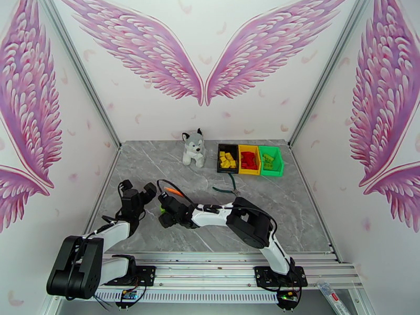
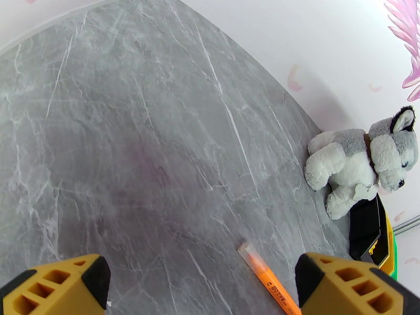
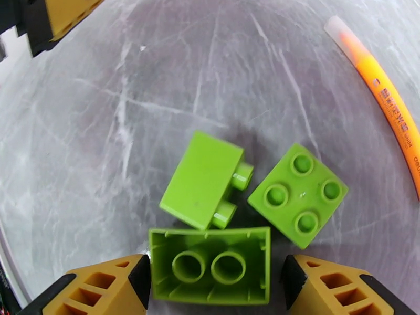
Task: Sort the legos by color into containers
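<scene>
Three lime green legos lie close together on the grey table [image 3: 105, 101] under my right gripper [image 3: 210, 284]. One is upside down [image 3: 210, 266] between the fingertips, one lies on its side [image 3: 202, 177], and one sits studs up [image 3: 297, 194]. The right gripper's jaws stand open on either side of the upside-down brick, the left pad at its edge and the right pad a small gap off. My left gripper [image 2: 202, 284] hangs open over bare table. The containers stand at the back: black [image 1: 227, 157] with yellow legos, yellow [image 1: 249, 158] with red legos, green [image 1: 270, 161] with green legos.
A thin orange stick [image 3: 388, 106] lies just right of the bricks and behind the right gripper. Green-handled pliers [image 1: 227, 187] lie in front of the bins. A plush husky [image 1: 193, 148] sits left of the black bin. The left gripper's finger [image 3: 58, 17] is close by.
</scene>
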